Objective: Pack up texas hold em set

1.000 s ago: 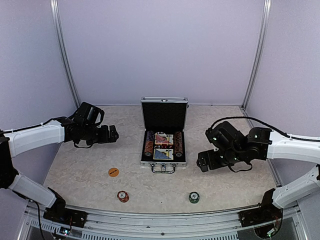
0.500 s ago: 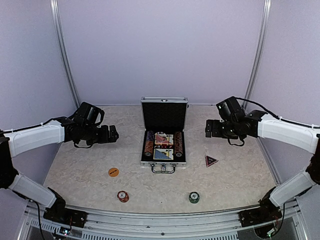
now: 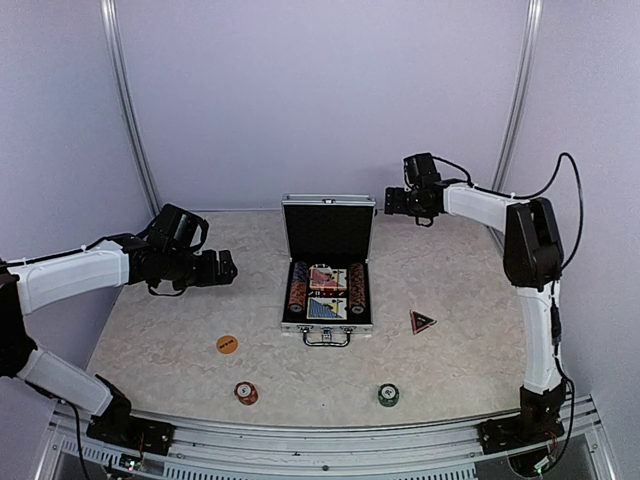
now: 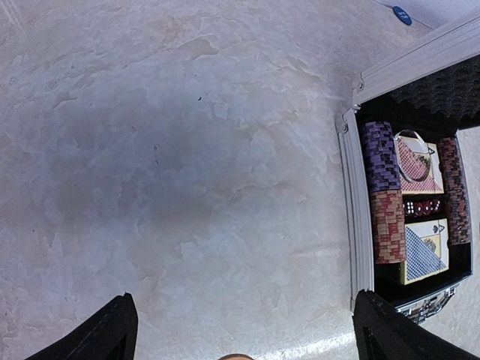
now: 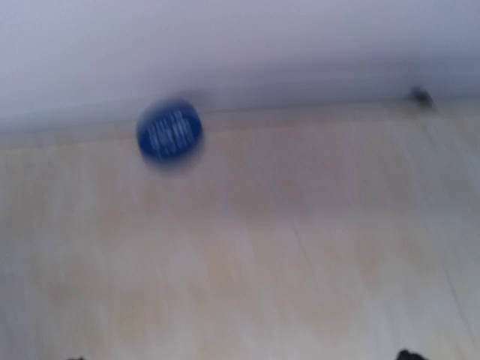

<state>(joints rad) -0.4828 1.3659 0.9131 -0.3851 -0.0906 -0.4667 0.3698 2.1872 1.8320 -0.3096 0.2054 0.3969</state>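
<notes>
Case (image 3: 328,230) sits mid-surface (image 3: 480,290), lid upright, black lining showing. Inside are a red deck (image 3: 322,278), a blue deck (image 3: 327,307) and chip rows (image 3: 297,286) down both sides.

Still loose:
- orange disc (image 3: 227,344), near left
- red stack (image 3: 246,392) and green stack (image 3: 388,395) by the near edge
- triangle marker (image 3: 422,321) right of the case
- blue disc (image 5: 169,131) by the back wall

Left hand (image 3: 225,268) hovers left of the case, fingers (image 4: 112,330) spread wide, empty. Right hand (image 3: 392,203) is up at the back beside the lid's right corner. Its wrist view is blurred, with only dark tips far apart at the bottom edge, so it reads as spread and holding nothing.

Handling, as I judge it:
- Discs and marker look thin, hard, light and slick, lying flat. Pinch across the rim with fingertips down on the surface; they will likely slide.
- Stacks are loose chips, so they can shear or topple. Grip low on opposite sides, squeeze gently, lift straight.
- Case is stiff metal; shut it by pushing the lid's top edge.
</notes>
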